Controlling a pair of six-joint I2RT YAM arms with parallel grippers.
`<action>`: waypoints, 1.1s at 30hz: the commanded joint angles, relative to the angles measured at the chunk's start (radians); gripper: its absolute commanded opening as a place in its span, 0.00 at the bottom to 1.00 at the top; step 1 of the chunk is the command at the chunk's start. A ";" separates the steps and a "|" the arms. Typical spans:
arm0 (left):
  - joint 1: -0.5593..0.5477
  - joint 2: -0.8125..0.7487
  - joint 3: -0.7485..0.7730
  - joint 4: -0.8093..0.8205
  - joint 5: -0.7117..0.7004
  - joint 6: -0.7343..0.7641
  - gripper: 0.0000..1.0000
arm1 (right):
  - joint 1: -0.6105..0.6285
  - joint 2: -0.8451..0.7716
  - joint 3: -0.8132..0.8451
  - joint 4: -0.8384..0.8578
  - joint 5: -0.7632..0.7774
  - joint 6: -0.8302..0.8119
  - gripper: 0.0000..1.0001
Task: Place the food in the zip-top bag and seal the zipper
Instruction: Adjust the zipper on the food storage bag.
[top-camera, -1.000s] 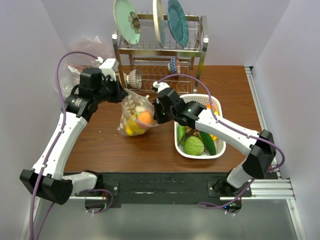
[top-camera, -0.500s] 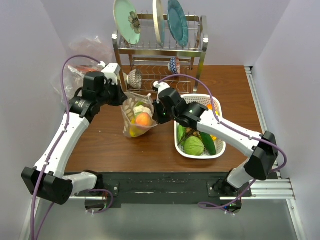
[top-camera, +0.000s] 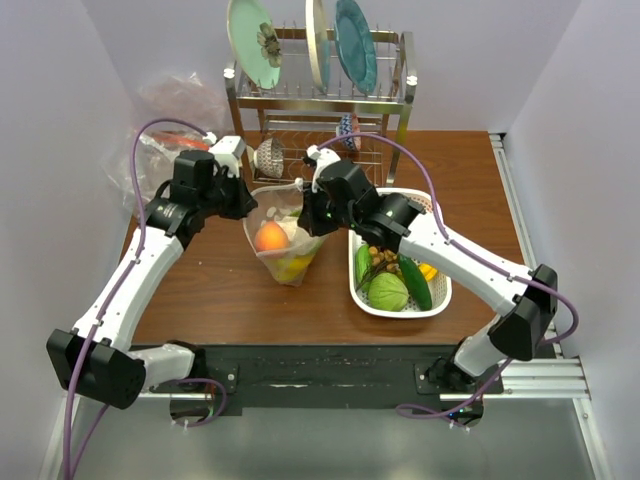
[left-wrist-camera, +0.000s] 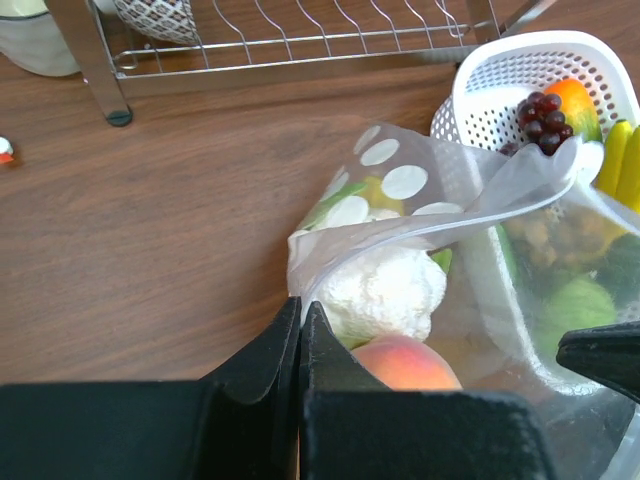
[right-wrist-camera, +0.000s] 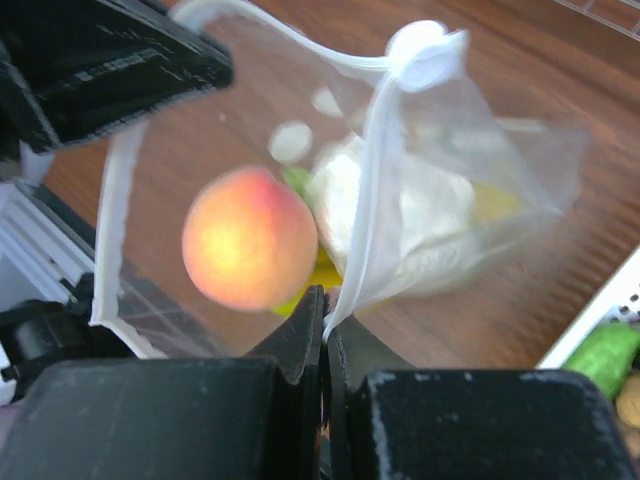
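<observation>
Your zip-top bag (top-camera: 285, 245) is held up by its top edge over the middle of the table (top-camera: 200, 290). Inside are the peach (top-camera: 271, 237), a white piece (left-wrist-camera: 385, 290) and something yellow (top-camera: 293, 266). The left gripper (top-camera: 243, 203) pinches one end of the mouth tight, and the right gripper (top-camera: 307, 215) pinches the other end. The zipper (right-wrist-camera: 368, 190) edges still hang curved and slack. More food sits in the white basket (left-wrist-camera: 470, 90) just beside.

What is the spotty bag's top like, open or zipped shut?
Open. The left gripper and right gripper pinch opposite edges of the zip-top bag; its mouth gapes, peach showing inside.
</observation>
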 joint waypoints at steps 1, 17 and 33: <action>0.008 -0.011 0.072 0.010 -0.057 0.041 0.00 | -0.009 -0.123 -0.085 0.103 0.037 -0.001 0.00; 0.008 -0.014 0.000 0.116 0.053 0.003 0.00 | -0.012 -0.140 -0.210 -0.019 0.126 -0.046 0.52; 0.008 -0.003 0.002 0.116 0.057 0.003 0.00 | -0.217 -0.294 -0.309 -0.182 0.144 -0.096 0.50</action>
